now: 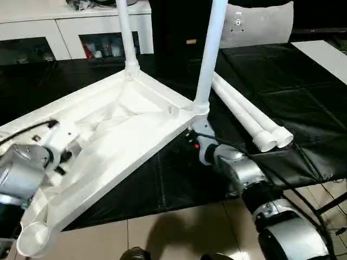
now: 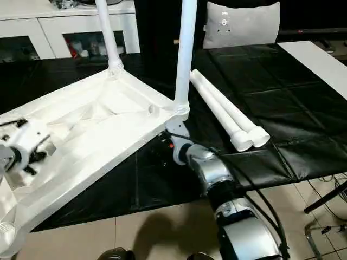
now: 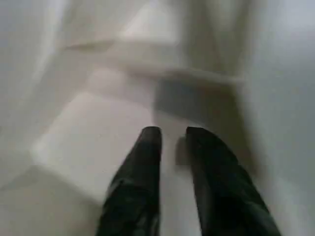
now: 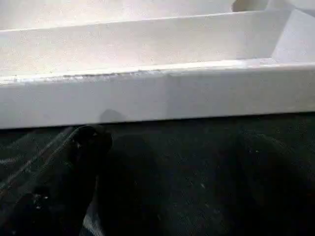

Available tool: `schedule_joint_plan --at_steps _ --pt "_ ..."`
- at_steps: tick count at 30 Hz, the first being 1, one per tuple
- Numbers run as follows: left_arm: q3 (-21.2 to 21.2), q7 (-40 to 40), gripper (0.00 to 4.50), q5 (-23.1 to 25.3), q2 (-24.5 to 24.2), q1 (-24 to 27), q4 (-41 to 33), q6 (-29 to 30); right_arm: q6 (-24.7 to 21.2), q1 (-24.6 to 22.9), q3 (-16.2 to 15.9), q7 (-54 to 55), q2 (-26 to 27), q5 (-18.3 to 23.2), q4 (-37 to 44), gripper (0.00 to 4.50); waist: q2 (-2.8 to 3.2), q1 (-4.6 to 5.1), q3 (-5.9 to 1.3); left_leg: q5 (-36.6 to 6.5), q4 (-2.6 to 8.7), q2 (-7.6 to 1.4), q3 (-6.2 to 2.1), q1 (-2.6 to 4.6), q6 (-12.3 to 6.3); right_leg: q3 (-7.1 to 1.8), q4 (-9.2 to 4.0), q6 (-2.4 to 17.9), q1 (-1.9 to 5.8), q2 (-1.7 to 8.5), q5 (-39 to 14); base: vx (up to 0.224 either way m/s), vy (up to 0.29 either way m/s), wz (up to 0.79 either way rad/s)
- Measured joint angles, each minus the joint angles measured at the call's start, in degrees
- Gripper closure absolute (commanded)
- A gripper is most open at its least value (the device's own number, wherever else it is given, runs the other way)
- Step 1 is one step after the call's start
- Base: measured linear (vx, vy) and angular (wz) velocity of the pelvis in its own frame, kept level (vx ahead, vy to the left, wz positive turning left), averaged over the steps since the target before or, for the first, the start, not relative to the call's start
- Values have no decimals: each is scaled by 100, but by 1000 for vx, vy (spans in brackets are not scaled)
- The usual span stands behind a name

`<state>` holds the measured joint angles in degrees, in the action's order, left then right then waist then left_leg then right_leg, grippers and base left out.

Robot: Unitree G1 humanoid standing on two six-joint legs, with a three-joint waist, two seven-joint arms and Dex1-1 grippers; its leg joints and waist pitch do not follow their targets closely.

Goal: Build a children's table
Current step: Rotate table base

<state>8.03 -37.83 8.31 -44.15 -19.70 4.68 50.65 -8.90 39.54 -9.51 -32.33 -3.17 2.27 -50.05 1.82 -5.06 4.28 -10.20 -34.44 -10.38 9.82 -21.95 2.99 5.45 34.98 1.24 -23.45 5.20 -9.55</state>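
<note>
item: tabletop (image 1: pixel 124 130), white plastic, ribbed underside up, lying tilted across the black-covered counter (image 1: pixel 282 92), its near corner overhanging the counter edge toward 7 o'clock.
fitted: two legs standing upright in corner sockets, far leg (image 1: pixel 126 32) at 12 o'clock, near leg (image 1: pixel 209 54) at 1 o'clock.
outstanding: two loose legs (image 1: pixel 249 116) lying side by side on the counter at 3 o'clock; empty socket (image 1: pixel 32 234) at the near corner. judged about half done.
left claw (image 3: pixel 172 147): over the ribbed underside, fingers a narrow gap apart, pinching nothing.
right claw (image 4: pixel 162 162): low beside the tabletop's rim (image 4: pixel 157 96) under the near leg's corner; one dark finger shows, the other is blurred, the two spread well apart.
surroundings: white cabinets (image 1: pixel 65 32) at 11 o'clock, grey cushion (image 1: pixel 260 24) at 1 o'clock.
obstruction: nothing stands between the right arm and the loose legs.
</note>
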Motion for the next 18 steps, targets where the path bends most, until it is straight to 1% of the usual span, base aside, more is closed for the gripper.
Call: schedule_joint_plan --at_steps 2,4,5,8,11,14,16,18 --pt "28 -198 385 -95 -45 12 -102 22 34 72 -2 0 57 -19 -102 0 1 -1 0 0 0 0 0 0 0 0 0 0 0 0 0 0 0 0" --pt "79 -486 400 -226 -99 28 -213 -6 56 139 4 -1 101 -31 -234 0 0 -7 0 0 1 2 0 -1 0 0 -2 1 1 1 -1 0 0 0" --pt "113 -660 406 -272 -156 63 -264 -77 80 173 8 -5 128 -44 -304 0 0 -1 0 0 0 2 0 -1 -1 -1 -2 1 1 2 -1 0 0 0" --pt "244 -1266 443 -527 -270 109 -442 -267 107 275 18 -7 82 -79 -464 0 -1 -1 -1 -1 -1 7 0 1 -1 -3 -2 2 4 6 -1 0 0 0" --pt "419 -1725 450 -800 -253 108 -615 -412 161 281 60 2 52 -90 -533 0 -2 12 -1 0 -2 7 1 9 -1 -5 0 5 7 6 1 0 0 0" --pt "615 -2079 450 -933 -70 37 -602 -685 228 285 116 60 23 -95 -603 0 -1 19 -1 0 -1 6 1 15 0 -6 6 6 7 6 2 0 0 0" --pt "729 -2142 450 -956 212 -127 -454 -880 282 302 147 122 -22 -132 -642 0 0 27 0 2 -1 5 1 15 4 -5 9 9 6 4 4 0 0 0" --pt "818 -2131 450 -966 575 -387 -111 -1073 291 341 240 188 -74 -148 -691 0 3 28 1 3 -2 5 2 14 6 -5 12 12 5 4 6 0 0 0"
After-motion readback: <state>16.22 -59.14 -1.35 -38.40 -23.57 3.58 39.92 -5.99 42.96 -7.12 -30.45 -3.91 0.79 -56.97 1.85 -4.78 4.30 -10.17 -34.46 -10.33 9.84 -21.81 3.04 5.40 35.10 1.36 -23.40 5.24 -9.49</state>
